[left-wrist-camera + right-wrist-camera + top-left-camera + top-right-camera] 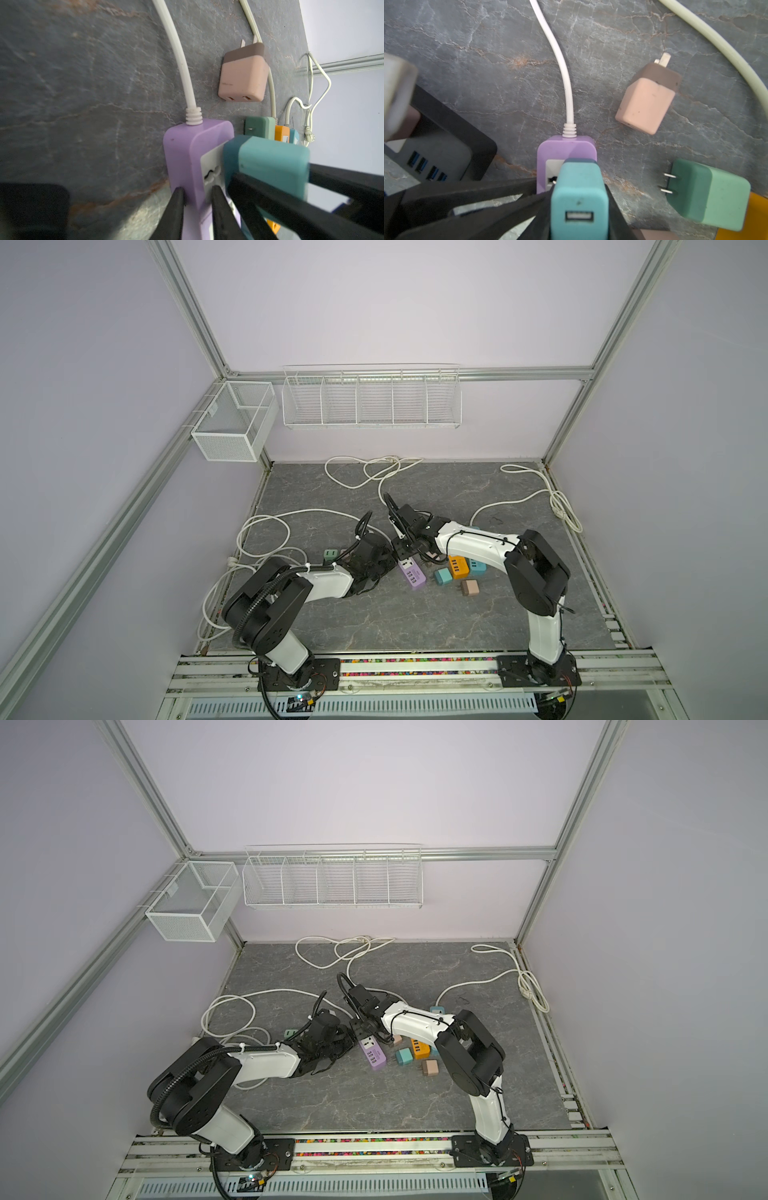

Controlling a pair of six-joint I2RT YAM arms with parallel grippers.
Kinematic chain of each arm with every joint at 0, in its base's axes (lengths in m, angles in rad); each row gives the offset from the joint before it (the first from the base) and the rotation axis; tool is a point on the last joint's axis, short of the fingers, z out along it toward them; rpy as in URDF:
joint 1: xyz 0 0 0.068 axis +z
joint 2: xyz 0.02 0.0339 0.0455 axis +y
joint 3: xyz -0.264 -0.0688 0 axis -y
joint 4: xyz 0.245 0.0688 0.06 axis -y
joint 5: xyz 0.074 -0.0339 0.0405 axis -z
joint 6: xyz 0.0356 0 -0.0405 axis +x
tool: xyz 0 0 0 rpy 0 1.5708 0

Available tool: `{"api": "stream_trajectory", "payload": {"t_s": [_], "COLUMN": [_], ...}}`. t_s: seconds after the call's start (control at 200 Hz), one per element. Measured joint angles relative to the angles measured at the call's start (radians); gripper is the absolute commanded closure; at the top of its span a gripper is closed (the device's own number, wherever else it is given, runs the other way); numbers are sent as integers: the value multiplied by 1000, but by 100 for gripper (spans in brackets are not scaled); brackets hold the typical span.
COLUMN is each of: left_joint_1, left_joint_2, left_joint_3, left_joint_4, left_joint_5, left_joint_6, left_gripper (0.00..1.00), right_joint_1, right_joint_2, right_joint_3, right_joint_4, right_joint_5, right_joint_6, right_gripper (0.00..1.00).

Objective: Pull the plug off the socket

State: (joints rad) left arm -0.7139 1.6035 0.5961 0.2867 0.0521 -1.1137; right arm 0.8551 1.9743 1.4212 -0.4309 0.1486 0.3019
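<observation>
A lilac power strip (411,574) (371,1054) with a white cord lies mid-table; this is the socket. A teal plug (578,172) (272,164) with a USB port on its back stands at the strip's white face (212,162), and a sliver of metal prong shows between them. My right gripper (579,191) (405,549) is shut on the plug, one black finger on each side. My left gripper (197,188) (390,566) is shut on the lilac strip's edge. Both top views hide the plug under the grippers.
Loose adapters lie to the right of the strip: a pink-brown one (645,104) (469,587) and a green one (708,193) (442,576). An orange strip (458,565), a black USB hub (442,149) and white cables (266,526) lie around. Wire baskets (372,398) hang on the back wall.
</observation>
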Motion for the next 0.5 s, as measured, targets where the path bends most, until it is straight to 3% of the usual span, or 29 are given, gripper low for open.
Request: {"api": "stream_trajectory", "payload": {"t_s": [0.345, 0.505], "left_joint_1": [0, 0], "left_joint_2": [0, -3], "left_joint_3": [1, 18], "left_joint_4": [-3, -36], "left_joint_5": [1, 1], "left_joint_6": [0, 2], "left_gripper": [76, 76], "right_joint_1": [-11, -20], "right_joint_2": [-38, -122], "right_joint_3": [-3, -53], "right_joint_4": [-6, -3], "right_joint_5": [-34, -60], "right_joint_6": [1, 8], "right_gripper": [80, 80]}}
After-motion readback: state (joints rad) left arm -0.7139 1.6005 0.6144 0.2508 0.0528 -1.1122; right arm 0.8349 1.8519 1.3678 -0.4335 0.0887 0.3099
